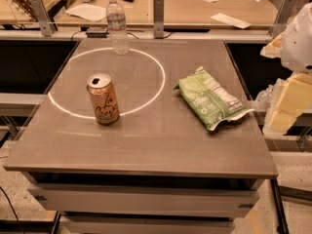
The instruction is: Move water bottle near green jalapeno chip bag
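The upright water bottle (117, 26) stands well apart from the pincer (291, 100), across the table (146, 150) beyond the nearer green jalapeno chip bag (209, 97); whether the pincer is open or closed, I cannot tell.

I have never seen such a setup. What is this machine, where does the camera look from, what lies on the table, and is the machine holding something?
This is a single picture from the robot's one camera. Where the camera is mounted is not recorded, but it looks down on a grey table from its near side. The robot is a mobile base with one arm. The white and pale-yellow shapes at the right edge belong to that arm, and its hand is there, beside the table, touching nothing on it. Three things are on the table. A water bottle stands at the far edge. An orange-tan soda can stands nearer, on the left. A green jalapeno chip bag lies flat on the right. None of these three is held.
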Action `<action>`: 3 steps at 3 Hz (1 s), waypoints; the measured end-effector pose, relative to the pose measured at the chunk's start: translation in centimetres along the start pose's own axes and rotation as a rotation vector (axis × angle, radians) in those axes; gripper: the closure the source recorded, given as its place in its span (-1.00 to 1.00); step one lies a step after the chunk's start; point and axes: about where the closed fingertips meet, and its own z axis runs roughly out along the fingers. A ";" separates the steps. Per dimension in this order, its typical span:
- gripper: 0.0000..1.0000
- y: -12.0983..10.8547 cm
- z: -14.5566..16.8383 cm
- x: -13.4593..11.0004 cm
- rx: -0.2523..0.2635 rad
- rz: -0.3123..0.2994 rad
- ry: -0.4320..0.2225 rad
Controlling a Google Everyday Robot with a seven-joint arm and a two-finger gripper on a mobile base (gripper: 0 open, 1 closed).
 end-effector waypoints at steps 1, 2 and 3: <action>-1.00 0.0 0.0 0.0 0.000 0.000 0.000; -1.00 -0.1 -0.1 0.3 0.001 0.037 -0.073; -1.00 -0.5 0.9 2.8 0.011 0.103 -0.214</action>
